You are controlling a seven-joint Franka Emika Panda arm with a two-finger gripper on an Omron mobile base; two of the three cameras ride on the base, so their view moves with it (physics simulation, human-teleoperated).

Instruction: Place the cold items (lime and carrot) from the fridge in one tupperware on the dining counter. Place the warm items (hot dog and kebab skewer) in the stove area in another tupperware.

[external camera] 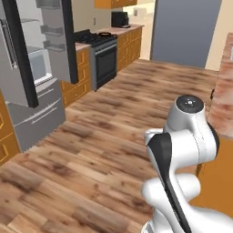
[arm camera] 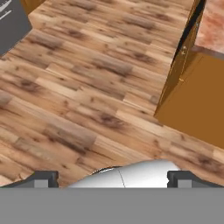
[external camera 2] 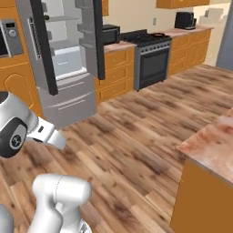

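Above the wood floor [arm camera: 87, 87] your gripper [arm camera: 112, 178] hangs with its two tips far apart, holding nothing. Your arm [external camera: 182, 150] is folded up close. Far off, the fridge [external camera 2: 63, 59] stands open; I cannot tell what is inside.

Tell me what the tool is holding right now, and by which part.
Nothing is held. The tool is open, its tips wide apart over the bare wood floor.

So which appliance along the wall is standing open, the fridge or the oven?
The fridge: both upper doors are swung wide, showing its shelves. The oven door is closed.
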